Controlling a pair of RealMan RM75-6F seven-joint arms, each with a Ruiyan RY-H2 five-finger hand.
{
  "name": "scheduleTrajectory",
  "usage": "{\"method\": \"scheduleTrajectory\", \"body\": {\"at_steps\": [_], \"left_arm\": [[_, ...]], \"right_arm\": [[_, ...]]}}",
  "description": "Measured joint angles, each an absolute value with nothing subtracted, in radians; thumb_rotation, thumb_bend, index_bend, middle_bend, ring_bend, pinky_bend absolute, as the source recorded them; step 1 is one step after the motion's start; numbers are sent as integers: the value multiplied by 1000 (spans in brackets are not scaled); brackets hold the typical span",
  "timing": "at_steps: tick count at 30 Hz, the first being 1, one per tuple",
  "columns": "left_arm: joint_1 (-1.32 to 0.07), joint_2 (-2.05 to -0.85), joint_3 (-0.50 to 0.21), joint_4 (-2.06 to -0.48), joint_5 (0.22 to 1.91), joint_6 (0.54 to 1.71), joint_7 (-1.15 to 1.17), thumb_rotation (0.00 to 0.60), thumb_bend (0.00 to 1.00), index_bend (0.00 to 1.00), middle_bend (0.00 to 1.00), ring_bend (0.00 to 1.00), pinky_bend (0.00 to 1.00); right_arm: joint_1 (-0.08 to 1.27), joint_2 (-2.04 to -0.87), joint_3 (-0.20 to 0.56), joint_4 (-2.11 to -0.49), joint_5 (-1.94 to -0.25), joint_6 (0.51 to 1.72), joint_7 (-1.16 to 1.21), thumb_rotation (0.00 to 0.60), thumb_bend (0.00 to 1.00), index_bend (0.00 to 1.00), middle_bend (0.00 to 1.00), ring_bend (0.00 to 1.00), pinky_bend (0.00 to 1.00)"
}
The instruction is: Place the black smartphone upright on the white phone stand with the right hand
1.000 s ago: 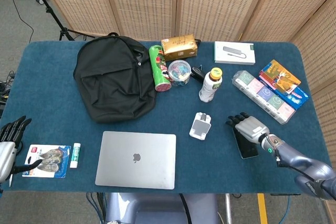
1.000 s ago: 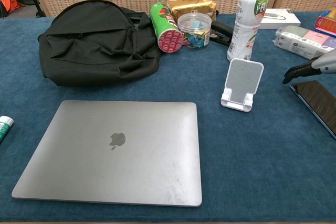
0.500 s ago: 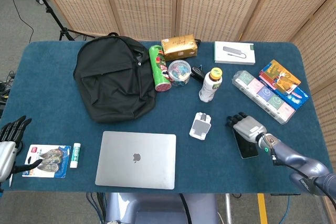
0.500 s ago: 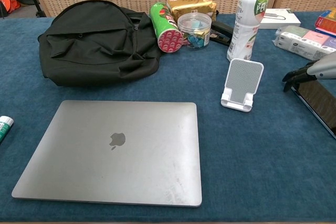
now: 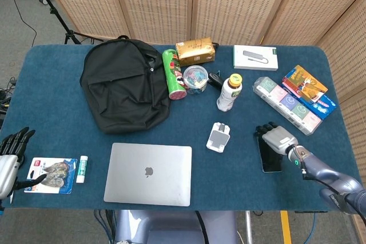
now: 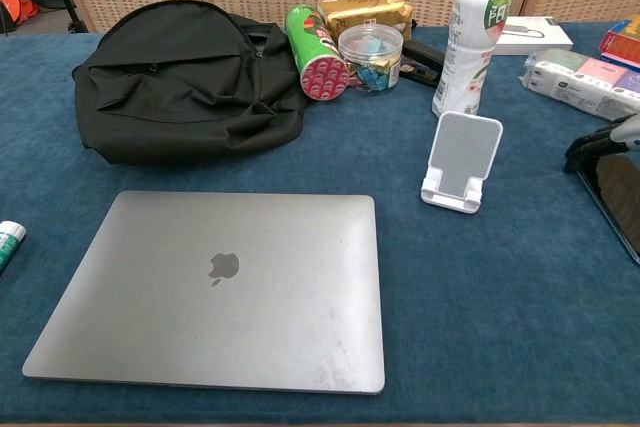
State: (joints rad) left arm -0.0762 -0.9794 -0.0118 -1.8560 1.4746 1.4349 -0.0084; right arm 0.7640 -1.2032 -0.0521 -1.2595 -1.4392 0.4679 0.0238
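Early stage: right hand [image 5: 280,139] rests over the black smartphone [image 5: 269,158], fingers spread, no grip seen; phone flat under fingers. White phone stand [image 5: 218,137] empty, beyond fingertips. Lift & placing left.

I see even, bright overhead light, soft short shadows, both views sharp; faint sheen on laptop lid [image 6: 225,282].

On the table [image 5: 51,84], the phone stand [image 5: 218,137] stands between the laptop [image 5: 148,174] to its left and the smartphone [image 5: 269,155] lying flat to its right, with the bottle [image 5: 229,92] behind it. The right hand [image 5: 278,139] rests over the smartphone's far end. The backpack [image 5: 123,91] lies behind the laptop, the can [image 5: 173,74] just right of it.
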Motion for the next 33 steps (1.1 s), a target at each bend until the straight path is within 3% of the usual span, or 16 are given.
{"method": "scheduleTrajectory", "body": {"at_steps": [11,20,22,27,33], "left_arm": [[-76,-987,-3,-1860,1489,1434,13,600,0,0,0,0,0],[-71,-991,8,-1862,1512,1441,22,600,0,0,0,0,0],[-71,-991,10,-1862,1517,1442,23,600,0,0,0,0,0],[-68,-990,13,-1863,1525,1448,22,600,0,0,0,0,0],[-65,-990,15,-1860,1528,1453,18,600,0,0,0,0,0]], "right_arm": [[697,-1171,-85,-1202,-1413,496,92,600,0,300,193,0,0],[639,-1133,-114,-1168,-1415,520,182,600,0,300,203,0,0],[631,-1117,-120,-1173,-1417,522,194,600,0,300,183,0,0],[612,-1086,-127,-1201,-1428,555,200,600,0,240,23,0,0],[574,-1076,-123,-1213,-1486,707,211,600,0,192,0,0,0]]}}
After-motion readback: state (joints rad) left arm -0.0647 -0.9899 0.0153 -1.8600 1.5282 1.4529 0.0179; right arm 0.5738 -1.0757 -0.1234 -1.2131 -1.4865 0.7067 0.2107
